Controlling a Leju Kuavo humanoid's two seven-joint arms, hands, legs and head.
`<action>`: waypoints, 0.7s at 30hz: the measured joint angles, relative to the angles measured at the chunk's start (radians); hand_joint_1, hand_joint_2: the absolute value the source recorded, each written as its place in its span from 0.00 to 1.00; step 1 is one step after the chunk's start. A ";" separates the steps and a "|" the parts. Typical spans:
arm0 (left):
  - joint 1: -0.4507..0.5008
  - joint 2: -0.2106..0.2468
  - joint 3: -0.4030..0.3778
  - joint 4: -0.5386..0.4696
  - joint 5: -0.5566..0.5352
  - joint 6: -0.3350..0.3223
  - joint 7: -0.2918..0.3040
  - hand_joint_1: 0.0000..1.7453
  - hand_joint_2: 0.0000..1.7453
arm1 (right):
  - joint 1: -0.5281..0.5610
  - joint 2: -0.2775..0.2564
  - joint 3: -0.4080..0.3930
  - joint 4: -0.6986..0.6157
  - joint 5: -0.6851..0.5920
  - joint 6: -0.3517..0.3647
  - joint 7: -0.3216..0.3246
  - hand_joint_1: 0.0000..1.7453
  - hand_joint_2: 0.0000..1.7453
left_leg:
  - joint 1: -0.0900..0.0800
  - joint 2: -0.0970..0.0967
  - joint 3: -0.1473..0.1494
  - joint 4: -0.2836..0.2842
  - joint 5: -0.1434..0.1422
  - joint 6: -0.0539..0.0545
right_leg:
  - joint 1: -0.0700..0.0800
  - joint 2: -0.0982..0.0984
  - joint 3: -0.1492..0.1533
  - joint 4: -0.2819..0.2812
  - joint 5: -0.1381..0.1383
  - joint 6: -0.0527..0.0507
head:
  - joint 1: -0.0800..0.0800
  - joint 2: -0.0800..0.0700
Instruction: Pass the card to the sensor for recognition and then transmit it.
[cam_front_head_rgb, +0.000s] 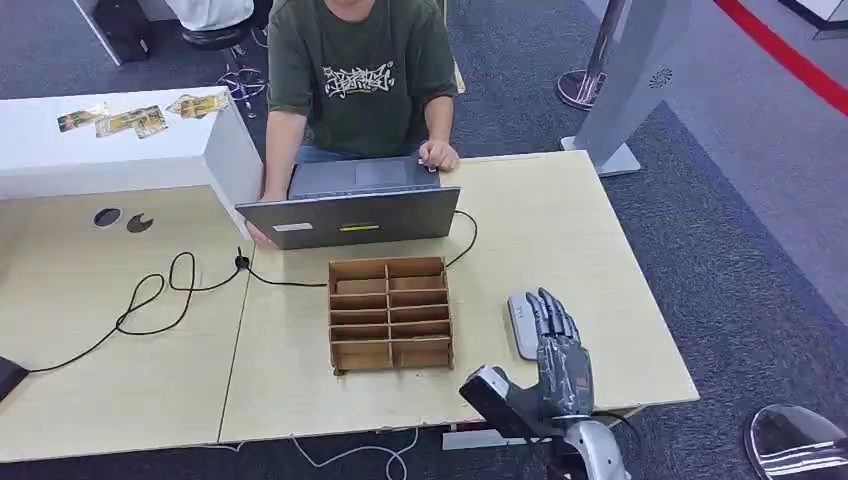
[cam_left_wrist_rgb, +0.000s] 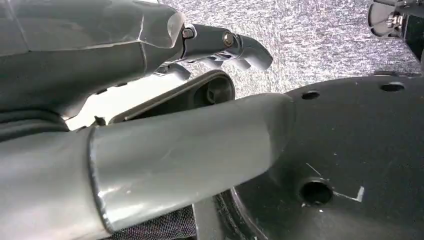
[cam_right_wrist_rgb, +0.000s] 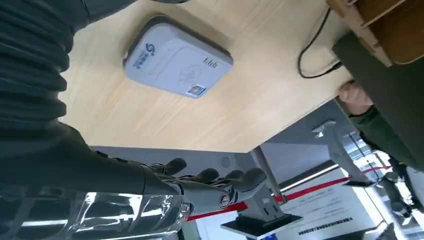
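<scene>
Cards lie on a white counter, well away from the card reader; neither hand has one.

Your right hand hovers flat over the reader, fingers spread and empty. Your left hand is open too. Expect a card to be light, thin, stiff and slick; pinch it by its edge, since it lies flush.
</scene>
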 joint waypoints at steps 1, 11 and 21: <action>0.000 0.002 0.000 0.000 -0.002 -0.001 0.001 0.00 0.00 | -0.007 0.011 0.001 0.009 -0.005 -0.002 -0.010 0.00 1.00 | 0.000 0.000 0.000 0.000 0.000 0.000 | 0.000 0.000 0.000 0.000 0.000 0.000 | 0.000 0.000; 0.000 0.006 0.000 0.000 -0.006 -0.005 0.002 0.00 0.00 | -0.049 0.066 0.006 0.064 -0.027 0.002 -0.064 0.00 1.00 | 0.000 0.000 0.000 0.000 0.000 0.000 | 0.000 0.000 0.000 0.000 0.000 0.000 | 0.000 0.000; 0.000 0.015 0.000 0.000 -0.015 -0.011 0.002 0.00 0.00 | -0.102 0.102 0.041 0.103 -0.059 0.000 -0.118 0.00 1.00 | 0.000 0.000 0.000 0.000 0.000 0.000 | 0.000 0.000 0.000 0.000 0.000 0.000 | 0.000 0.000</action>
